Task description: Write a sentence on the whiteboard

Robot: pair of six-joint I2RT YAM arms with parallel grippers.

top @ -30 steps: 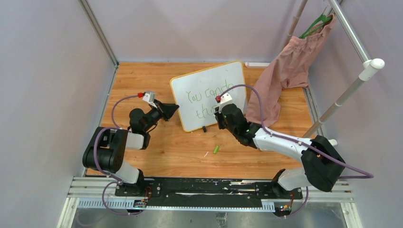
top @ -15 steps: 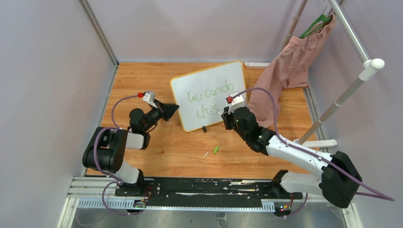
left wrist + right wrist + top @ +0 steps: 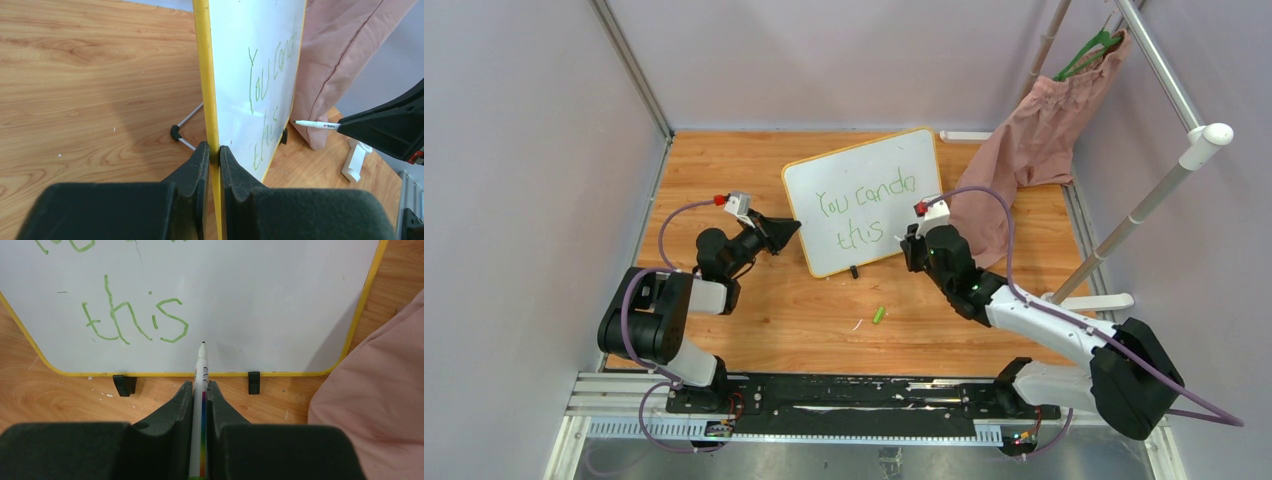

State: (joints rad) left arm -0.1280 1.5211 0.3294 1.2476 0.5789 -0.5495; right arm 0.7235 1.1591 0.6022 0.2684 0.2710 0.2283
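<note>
Whiteboard point(image 3: 889, 160) stands tilted, sentence point(image 3: 866, 198) facing arms; left hand point(image 3: 214, 148) clamped on yellow rim; right hand point(image 3: 200, 386) grips marker point(image 3: 201, 365), tip pointing at board just right of "this".

The whiteboard point(image 3: 864, 200) stands on the table point(image 3: 724, 160) with the sentence point(image 3: 862, 212) on its face. The left gripper point(image 3: 792, 229) straddles the whiteboard's left edge, and the right gripper point(image 3: 911, 241) with the marker point(image 3: 202, 365) is before its lower right part. A cloth point(image 3: 1014, 165) hangs just right of the whiteboard, and a small cap point(image 3: 879, 315) lies on the table before it.
</note>
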